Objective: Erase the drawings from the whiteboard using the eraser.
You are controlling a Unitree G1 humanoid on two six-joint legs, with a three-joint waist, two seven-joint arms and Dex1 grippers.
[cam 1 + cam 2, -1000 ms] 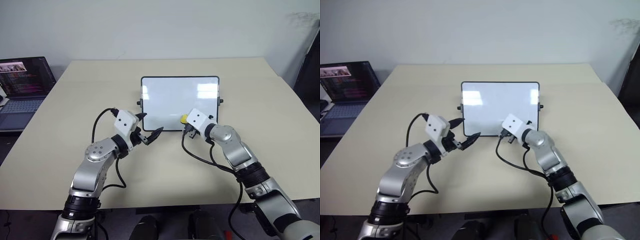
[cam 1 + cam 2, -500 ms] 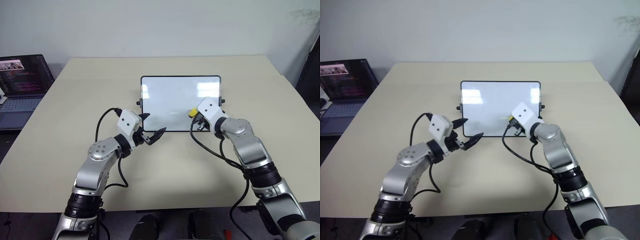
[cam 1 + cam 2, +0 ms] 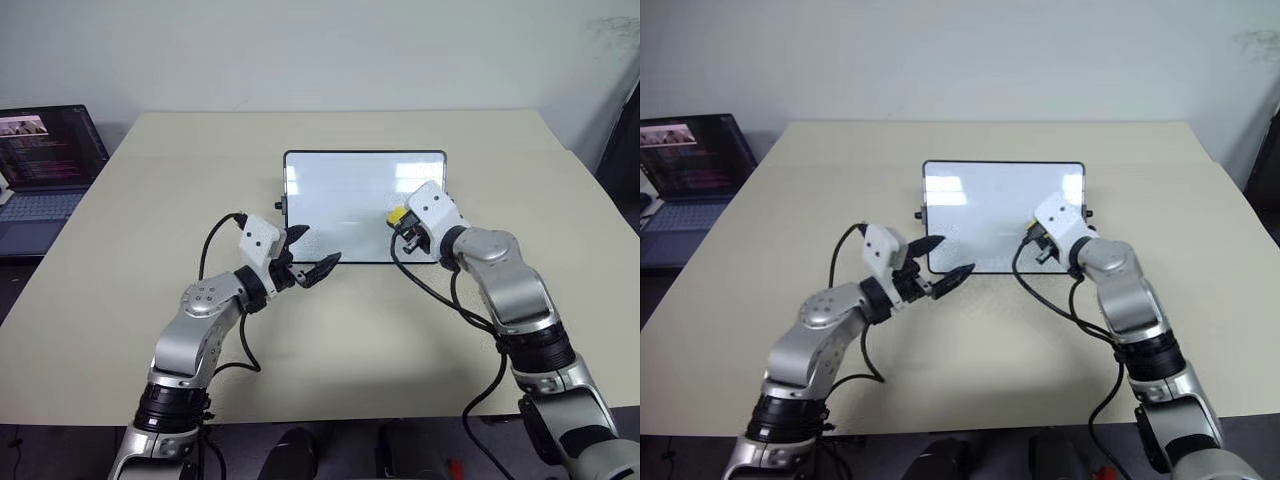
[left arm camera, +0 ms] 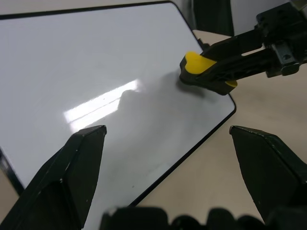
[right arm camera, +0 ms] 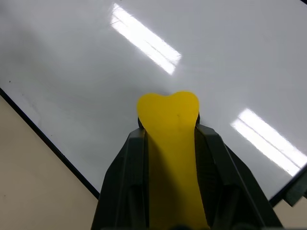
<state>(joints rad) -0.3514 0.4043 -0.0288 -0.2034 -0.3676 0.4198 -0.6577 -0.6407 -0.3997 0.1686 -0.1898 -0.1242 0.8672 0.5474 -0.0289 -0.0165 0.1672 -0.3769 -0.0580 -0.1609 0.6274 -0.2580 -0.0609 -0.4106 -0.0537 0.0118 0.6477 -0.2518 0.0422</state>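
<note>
A laptop (image 3: 45, 160) sits open at the table's (image 3: 330, 360) left edge, well left of the whiteboard (image 3: 350, 195). The whiteboard stands propped near the table's middle, tilted back, its surface glossy and white; no marks can be made out on it. The left gripper (image 3: 308, 256) hangs just before the whiteboard's lower left corner, its 2 black fingers (image 4: 72, 167) spread wide with nothing between them. Further right, the right gripper (image 3: 402, 222) is at the whiteboard's right side, its 2 fingers clamped tight on the eraser (image 5: 170, 139). The yellow eraser juts out past the fingertips, and its rounded end presses against the whiteboard surface near the right edge, above the lower right corner.
</note>
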